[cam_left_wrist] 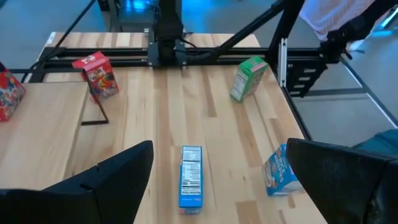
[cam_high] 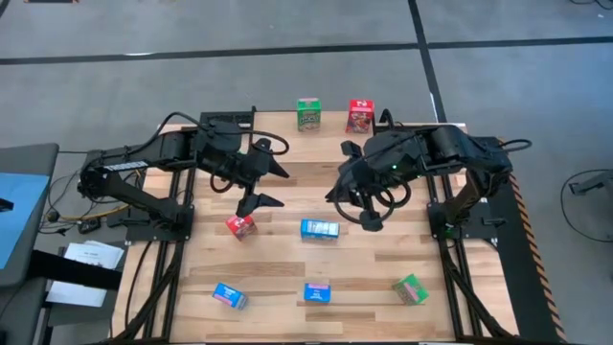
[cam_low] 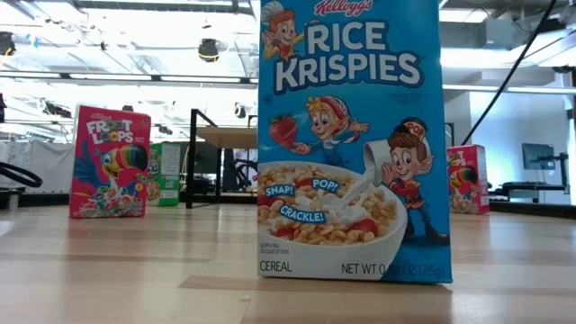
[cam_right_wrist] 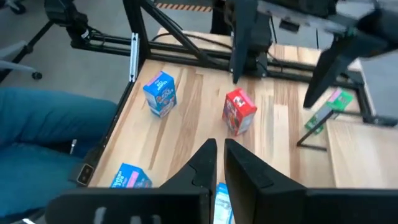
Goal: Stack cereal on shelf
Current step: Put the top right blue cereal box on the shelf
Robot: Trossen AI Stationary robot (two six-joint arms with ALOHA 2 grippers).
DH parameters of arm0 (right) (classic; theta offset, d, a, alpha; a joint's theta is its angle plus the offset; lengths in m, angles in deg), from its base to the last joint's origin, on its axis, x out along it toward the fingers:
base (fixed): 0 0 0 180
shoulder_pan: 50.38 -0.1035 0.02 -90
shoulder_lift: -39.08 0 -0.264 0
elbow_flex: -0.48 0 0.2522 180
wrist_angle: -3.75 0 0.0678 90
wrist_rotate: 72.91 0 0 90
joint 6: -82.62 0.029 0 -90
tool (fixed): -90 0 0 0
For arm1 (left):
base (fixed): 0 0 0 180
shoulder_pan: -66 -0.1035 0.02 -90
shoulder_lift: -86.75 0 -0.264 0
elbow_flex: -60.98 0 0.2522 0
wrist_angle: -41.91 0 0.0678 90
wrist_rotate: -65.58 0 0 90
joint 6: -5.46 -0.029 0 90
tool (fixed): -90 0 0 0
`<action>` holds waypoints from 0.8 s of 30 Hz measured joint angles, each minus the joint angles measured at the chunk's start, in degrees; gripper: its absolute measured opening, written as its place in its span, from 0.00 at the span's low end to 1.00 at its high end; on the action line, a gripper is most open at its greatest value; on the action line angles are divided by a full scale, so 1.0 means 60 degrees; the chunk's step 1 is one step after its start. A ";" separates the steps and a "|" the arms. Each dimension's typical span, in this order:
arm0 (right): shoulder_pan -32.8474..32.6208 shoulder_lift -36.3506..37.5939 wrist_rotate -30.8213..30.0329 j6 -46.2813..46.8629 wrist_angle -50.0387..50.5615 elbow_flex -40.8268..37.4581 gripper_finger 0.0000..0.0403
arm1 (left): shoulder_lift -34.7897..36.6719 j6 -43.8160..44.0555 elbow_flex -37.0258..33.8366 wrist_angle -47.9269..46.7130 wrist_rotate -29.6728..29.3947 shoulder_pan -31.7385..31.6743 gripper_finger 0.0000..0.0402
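My left gripper (cam_high: 280, 188) (cam_left_wrist: 217, 180) hangs open above the table's middle and touches nothing. A red cereal box (cam_high: 240, 225) (cam_right_wrist: 239, 112) stands just on its near side. A blue box (cam_high: 319, 229) (cam_left_wrist: 191, 177) lies flat between the arms. My right gripper (cam_high: 369, 222) (cam_right_wrist: 221, 155) is shut, hovering right of that blue box. The shelf (cam_left_wrist: 43, 124) (cam_right_wrist: 360, 155) is a light-wood board on black legs, on the far side of the grippers. A green box (cam_right_wrist: 329, 109) sits at its edge, a red one (cam_left_wrist: 6, 93) on it.
A green box (cam_high: 307, 113) and a red box (cam_high: 360, 115) stand near the far edge. Near the front edge are two blue boxes (cam_high: 228, 295) (cam_high: 317, 292) and a green one (cam_high: 410, 287). A blue box (cam_low: 351, 135) stands large in the low view.
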 joint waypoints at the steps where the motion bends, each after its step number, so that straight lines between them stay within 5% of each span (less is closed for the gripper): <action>1: 0.0000 0.0000 0.0000 0.0146 0.0045 0.0000 0.13 | 0.0000 0.0024 0.0000 -0.0028 0.0000 0.0006 0.89; 8: 0.0000 -0.0036 -0.0004 0.0866 0.0925 0.0004 0.21 | 0.0120 0.0027 0.0021 -0.0139 0.0000 0.0191 0.89; 24: -0.0066 -0.1908 -0.0237 0.2016 0.3180 -0.0004 0.59 | 0.1123 0.0300 0.0372 -0.0903 -0.0023 0.0554 0.89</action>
